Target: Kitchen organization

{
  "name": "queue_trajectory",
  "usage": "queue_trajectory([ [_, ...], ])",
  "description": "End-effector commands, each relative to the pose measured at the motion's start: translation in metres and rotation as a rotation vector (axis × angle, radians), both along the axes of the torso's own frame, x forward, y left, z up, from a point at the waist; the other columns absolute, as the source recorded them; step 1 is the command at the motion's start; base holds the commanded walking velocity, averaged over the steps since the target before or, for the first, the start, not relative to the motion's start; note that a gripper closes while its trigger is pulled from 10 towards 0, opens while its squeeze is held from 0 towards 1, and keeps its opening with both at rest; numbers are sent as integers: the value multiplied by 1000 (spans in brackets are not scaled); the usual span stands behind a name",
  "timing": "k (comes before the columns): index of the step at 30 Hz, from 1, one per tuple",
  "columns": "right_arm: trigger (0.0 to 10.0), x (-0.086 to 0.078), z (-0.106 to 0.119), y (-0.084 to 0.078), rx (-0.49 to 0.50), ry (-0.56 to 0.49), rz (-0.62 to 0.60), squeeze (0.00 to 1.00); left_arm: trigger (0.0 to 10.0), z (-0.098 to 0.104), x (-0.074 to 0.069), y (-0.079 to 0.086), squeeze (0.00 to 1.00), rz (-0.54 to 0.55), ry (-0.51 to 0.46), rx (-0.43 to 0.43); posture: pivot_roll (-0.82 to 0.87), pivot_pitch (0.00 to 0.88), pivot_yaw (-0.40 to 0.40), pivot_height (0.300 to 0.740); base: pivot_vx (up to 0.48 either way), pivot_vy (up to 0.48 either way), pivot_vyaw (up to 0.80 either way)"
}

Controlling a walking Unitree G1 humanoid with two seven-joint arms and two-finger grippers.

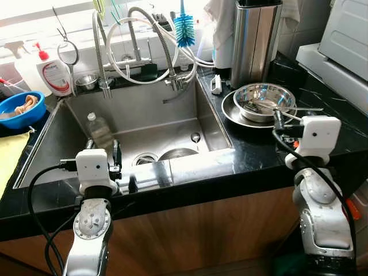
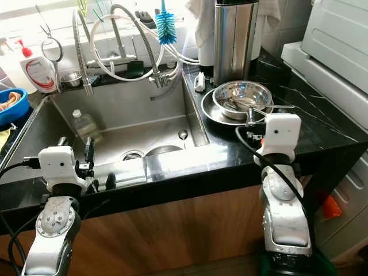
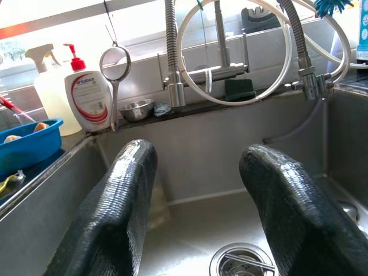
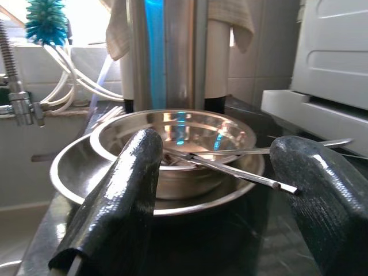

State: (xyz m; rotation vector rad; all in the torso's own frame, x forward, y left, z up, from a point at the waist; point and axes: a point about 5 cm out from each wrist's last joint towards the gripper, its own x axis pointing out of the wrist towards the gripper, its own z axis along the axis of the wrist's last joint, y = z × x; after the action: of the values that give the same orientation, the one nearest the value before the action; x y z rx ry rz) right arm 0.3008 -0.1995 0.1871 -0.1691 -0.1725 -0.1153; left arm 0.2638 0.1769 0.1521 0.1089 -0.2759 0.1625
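Observation:
A steel bowl (image 1: 264, 98) sits inside a wider steel plate (image 1: 230, 112) on the black counter, right of the sink (image 1: 144, 109). Thin metal utensils (image 4: 230, 164) lie across the bowl, pointing out past its rim. My right gripper (image 4: 221, 149) is open just in front of the bowl at rim height, with the end of a thin utensil between its fingers (image 1: 279, 121). My left gripper (image 3: 198, 155) is open over the sink's front edge, also holding nothing. A clear plastic bottle (image 1: 99, 129) stands in the basin beyond it, near the drain (image 1: 146, 158).
A coiled faucet hose (image 1: 135, 34) and a blue brush (image 1: 184, 26) hang over the sink's back. A soap bottle (image 1: 56, 72), a hanging strainer (image 1: 68, 52) and a blue bowl (image 1: 20, 112) are at the left. A tall steel canister (image 1: 253, 40) stands behind the bowl, a white appliance (image 1: 345, 34) at the right.

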Motion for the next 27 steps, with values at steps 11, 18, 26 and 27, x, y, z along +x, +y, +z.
queue_trajectory([
  [11,10000,7,2,10,13,9,32,0,10000,-4,-2,2,0,16,20,8,-228,0,111,740,0,0,0],
  [18,0,9,0,10,5,19,26,0,10000,-4,-1,2,0,15,21,7,-226,0,111,740,0,0,0],
  [26,0,10,-1,12,7,31,27,0,10000,-4,0,2,0,14,20,8,-226,0,116,740,0,0,0],
  [27,0,10,-1,12,7,30,27,0,10000,-4,0,2,0,14,20,8,-228,0,116,740,0,0,0],
])
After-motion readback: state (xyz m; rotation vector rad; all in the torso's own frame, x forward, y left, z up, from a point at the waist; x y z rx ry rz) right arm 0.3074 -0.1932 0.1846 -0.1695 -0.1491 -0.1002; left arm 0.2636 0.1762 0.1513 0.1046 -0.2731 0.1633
